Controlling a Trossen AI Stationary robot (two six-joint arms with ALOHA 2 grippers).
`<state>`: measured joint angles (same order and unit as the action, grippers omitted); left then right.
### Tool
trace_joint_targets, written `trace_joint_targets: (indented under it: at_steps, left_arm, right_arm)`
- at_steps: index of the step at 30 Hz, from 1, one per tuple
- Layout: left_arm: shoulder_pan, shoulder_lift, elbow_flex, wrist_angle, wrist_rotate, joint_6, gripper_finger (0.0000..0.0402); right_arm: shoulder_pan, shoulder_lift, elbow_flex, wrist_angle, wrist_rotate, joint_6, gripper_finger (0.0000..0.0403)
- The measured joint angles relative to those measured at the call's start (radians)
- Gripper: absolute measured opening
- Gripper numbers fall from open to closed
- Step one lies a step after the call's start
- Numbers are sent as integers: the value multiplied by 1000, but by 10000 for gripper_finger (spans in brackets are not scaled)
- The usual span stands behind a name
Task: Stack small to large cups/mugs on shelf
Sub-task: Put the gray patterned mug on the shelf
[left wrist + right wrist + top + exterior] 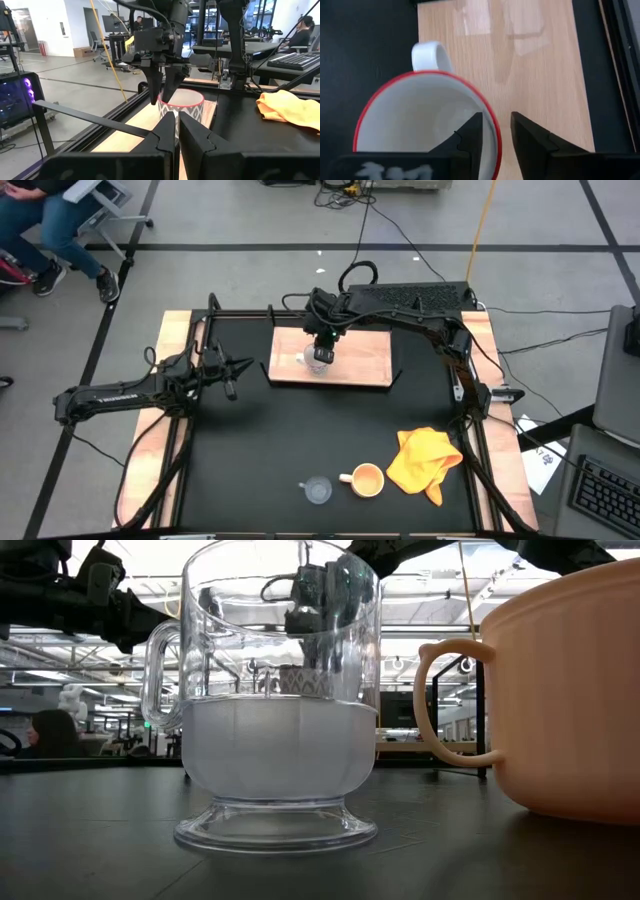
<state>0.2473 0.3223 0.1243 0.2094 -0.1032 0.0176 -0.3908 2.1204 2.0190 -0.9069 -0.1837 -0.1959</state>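
A white mug [318, 358] with a red rim and a patterned wall stands upright on the light-wood shelf [362, 362]. My right gripper [322, 343] hangs over it, open, with one finger inside the mug [420, 130] and one outside its rim. The clear glass cup [318, 490] and the orange-yellow mug [366, 479] stand on the black table near its near edge; in the low view the glass cup [278, 740] fills the foreground beside the orange-yellow mug [570, 690]. My left gripper [236, 369] is shut, to the left of the shelf, touching nothing. My right gripper [497, 132] comes from above, pointing down, astride the white mug's rim [492, 122] about a quarter turn round from the handle [431, 56]. Bare wood shows between the outer finger [530, 135] and the rim. Whether the inner finger [470, 132] touches the rim, I cannot tell.
A crumpled orange-yellow cloth [425, 462] lies right of the orange-yellow mug. The shelf's right half [375, 345] is bare wood. A black frame rail [90, 120] runs along the table edge. People sit at desks beyond the table.
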Motion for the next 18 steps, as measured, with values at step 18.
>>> trace_joint_targets:
  at_steps: [18]
  left_arm:
    - [0, 0, 0, 1, 1, 6, 24]
  right_arm:
    - [0, -91, 1, -4, 25, 164, 116]
